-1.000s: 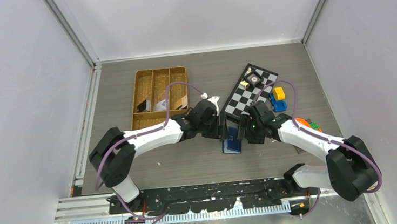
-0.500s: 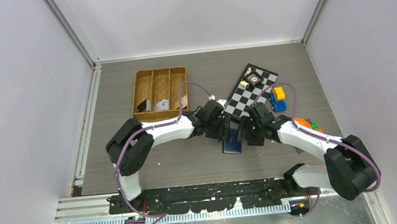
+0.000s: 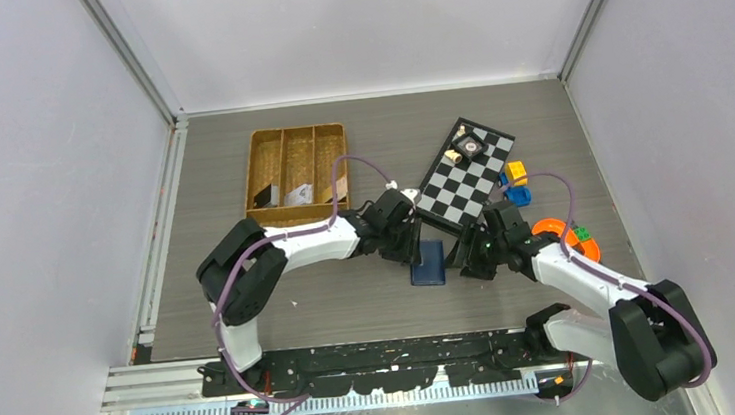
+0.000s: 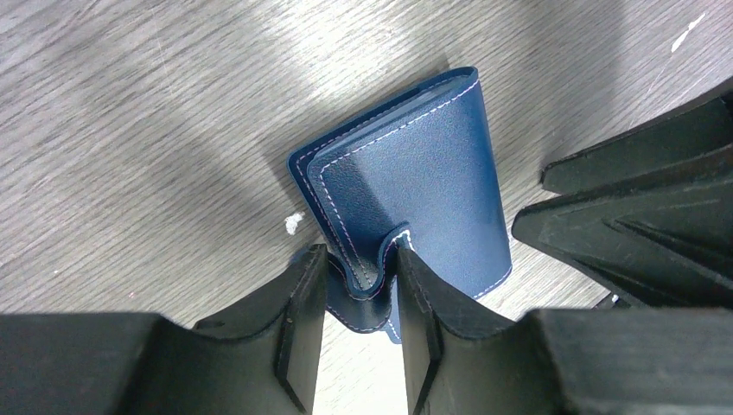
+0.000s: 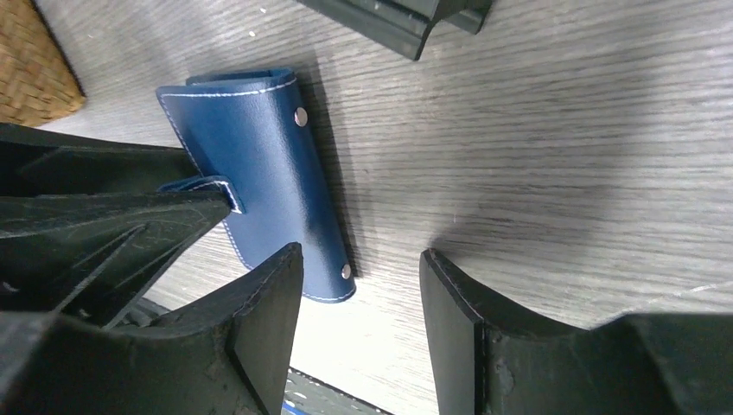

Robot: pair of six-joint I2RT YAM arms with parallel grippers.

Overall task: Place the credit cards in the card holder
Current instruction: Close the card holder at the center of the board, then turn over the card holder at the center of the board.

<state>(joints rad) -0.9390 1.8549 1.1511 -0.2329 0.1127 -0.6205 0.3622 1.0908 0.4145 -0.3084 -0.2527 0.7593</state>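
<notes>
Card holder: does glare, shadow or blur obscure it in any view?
Left wrist view: card holder sharp, stitching legible, a washed-out bright patch on the table at the bottom edge. Right wrist view: holder crisp, a broad soft shadow on the wood beside it. Top external view: evenly lit, no glare, holder small.

This is a robotics lab test cell: plain pale partition walls (image 3: 41, 196) in bare aluminium frame posts (image 3: 130, 58) close off the far, left and right edges of a grey wood-grain tabletop (image 3: 352, 309). Along its near edge, a black perforated mounting plate (image 3: 386, 351) carries two white-and-black robot arms (image 3: 287, 247) trailing loose purple cables (image 3: 326, 176). The tabletop holds only mismatched props: a brown wicker compartment tray (image 3: 294, 131), a black-and-white checkerboard (image 3: 462, 184), coloured toy blocks (image 3: 515, 171) and a small navy-blue folding card holder (image 3: 429, 262).
</notes>
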